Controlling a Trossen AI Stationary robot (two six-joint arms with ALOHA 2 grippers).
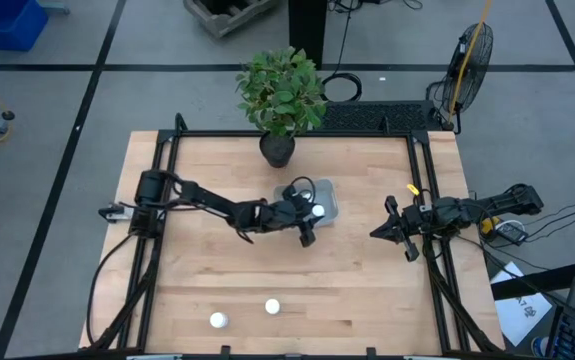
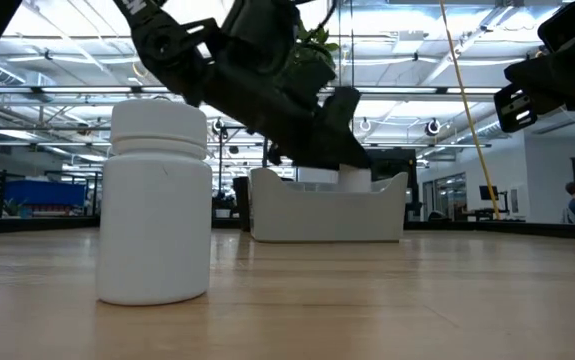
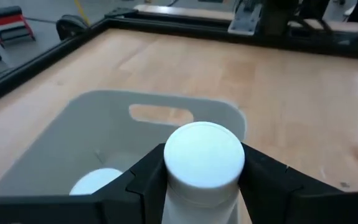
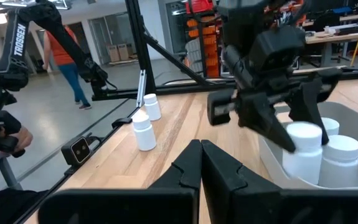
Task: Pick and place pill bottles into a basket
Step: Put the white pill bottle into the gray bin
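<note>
My left gripper is over the near right part of the pale grey basket, opening around a white pill bottle. The bottle also shows in the right wrist view. Two more bottles stand in the basket beside it. Two bottles stand upright on the table near its near edge. One of them fills the foreground of the low view. My right gripper is shut and empty by the table's right side, pointing toward the basket. My left gripper has the bottle between its two fingers, on opposite sides of the body just below the cap. The fingers slant down from the table's left. The bottle stands upright, its lower part inside the basket. Whether it rests on the basket's floor is hidden by the wall.
A dark pot with a green plant stands just beyond the basket at the far edge. Black frame rails run along the table's left and right sides. Bare wood lies between the basket and the two near bottles. A person walks beyond the table.
</note>
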